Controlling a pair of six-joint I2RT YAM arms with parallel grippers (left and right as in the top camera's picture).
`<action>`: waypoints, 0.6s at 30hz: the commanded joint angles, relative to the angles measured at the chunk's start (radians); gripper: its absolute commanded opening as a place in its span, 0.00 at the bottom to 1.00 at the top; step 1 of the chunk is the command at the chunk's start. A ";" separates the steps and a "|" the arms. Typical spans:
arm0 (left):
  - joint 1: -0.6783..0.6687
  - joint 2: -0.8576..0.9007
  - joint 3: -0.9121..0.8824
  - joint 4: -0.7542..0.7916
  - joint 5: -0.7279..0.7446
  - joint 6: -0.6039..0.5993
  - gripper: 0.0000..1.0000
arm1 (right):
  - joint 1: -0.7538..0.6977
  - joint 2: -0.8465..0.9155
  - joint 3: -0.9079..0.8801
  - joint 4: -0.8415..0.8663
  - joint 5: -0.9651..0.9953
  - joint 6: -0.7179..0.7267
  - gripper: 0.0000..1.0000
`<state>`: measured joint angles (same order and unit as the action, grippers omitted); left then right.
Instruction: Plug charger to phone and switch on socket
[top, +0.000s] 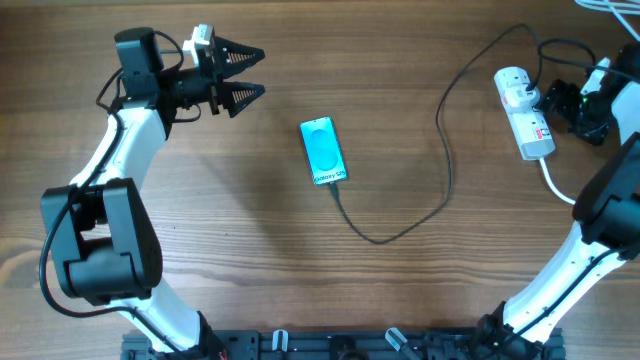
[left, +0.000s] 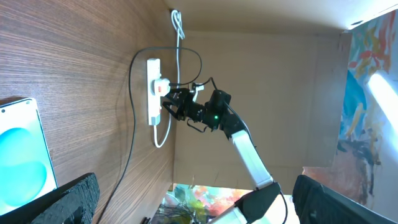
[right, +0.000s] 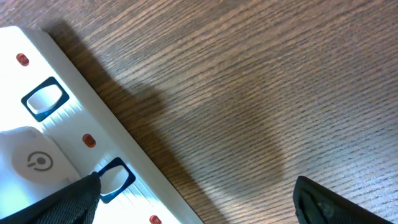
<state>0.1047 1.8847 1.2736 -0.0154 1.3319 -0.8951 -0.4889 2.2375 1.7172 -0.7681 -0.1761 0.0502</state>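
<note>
While my right gripper (right: 199, 202) hangs low over the socket (right: 59, 134), its wrist camera shows what no other view does. My two fingers are spread wide with nothing between them. One finger (right: 65, 205) lies over the strip's edge beside a rocker switch (right: 115, 178), and the other is out over the bare table (right: 249, 93). Whether that first finger touches the switch I cannot tell. Small red marks (right: 89, 140) sit along the strip, and a white plug (right: 28, 165) with a power symbol is seated in it.

My left gripper (top: 252, 74) is also open, holding nothing, well to the left of the phone (top: 323, 151). Its wrist camera catches only a corner of the pale blue screen. Far beyond, it shows the socket with my right gripper just beside it.

Only the overhead view gives the whole layout. The phone lies flat, screen up, at mid-table. The charger (top: 445, 150) meets its lower short edge, loops down and right, then climbs to the socket's far end. The thick white cord (top: 556, 183) leaves the socket's near end.
</note>
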 joint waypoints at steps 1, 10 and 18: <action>0.005 -0.014 0.002 0.003 0.001 0.021 1.00 | 0.014 -0.014 -0.031 0.003 0.000 -0.022 1.00; 0.005 -0.014 0.002 0.003 0.001 0.021 1.00 | 0.011 -0.014 -0.019 0.009 0.049 0.013 1.00; 0.005 -0.014 0.002 0.003 0.001 0.021 1.00 | 0.005 -0.017 0.026 -0.003 0.049 0.007 1.00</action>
<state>0.1047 1.8847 1.2736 -0.0158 1.3319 -0.8951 -0.4870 2.2322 1.7195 -0.7727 -0.1524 0.0521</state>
